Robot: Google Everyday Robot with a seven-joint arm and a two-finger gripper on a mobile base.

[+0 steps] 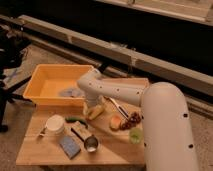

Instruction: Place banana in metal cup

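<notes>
The end effector is seen low over the banana, its jaws spread wide. The banana is found lying on the worktop, just in front of the yellow tub. The metal cup is set nearer the front edge, apart from the banana.

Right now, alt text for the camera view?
The arm has its open end effector low over the banana on a wooden table. The metal cup stands near the front edge; a yellow bin is behind.
</notes>
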